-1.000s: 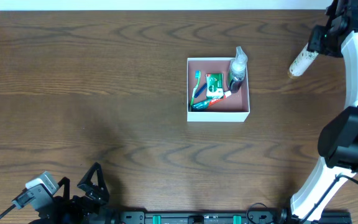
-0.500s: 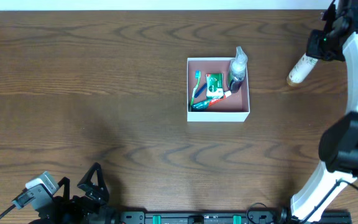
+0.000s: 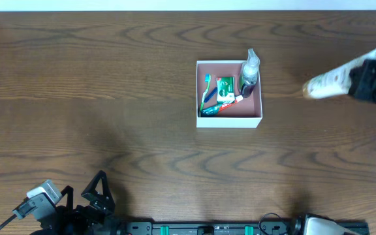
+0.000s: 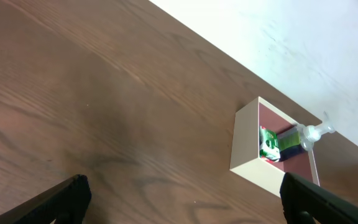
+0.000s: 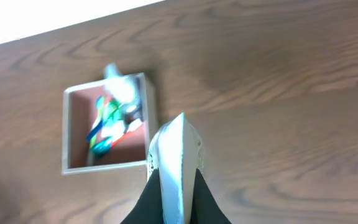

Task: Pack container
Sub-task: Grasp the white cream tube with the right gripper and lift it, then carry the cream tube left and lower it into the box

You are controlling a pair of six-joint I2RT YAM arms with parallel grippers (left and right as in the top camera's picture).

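Observation:
The container (image 3: 229,120) is a square white box with a pink floor at the table's middle right. It holds toothbrushes, a small green box (image 3: 224,88) and a clear pump bottle (image 3: 249,70) leaning in its far right corner. It also shows in the left wrist view (image 4: 248,149) and the right wrist view (image 5: 107,167). My right gripper (image 3: 365,79) is shut on a white tube (image 3: 330,81), held above the table to the container's right; its flat end shows at the bottom middle of the right wrist view (image 5: 174,162). My left gripper (image 4: 185,202) is open and empty at the front left.
Bare wood table (image 3: 96,98) lies to the left and front of the container. A white surface (image 4: 303,50) runs beyond the table's far edge.
My right arm has swung toward the front and turned the tube from tilted-upright to slanting, cap end pointing down and left toward the container. The left arm has not moved.

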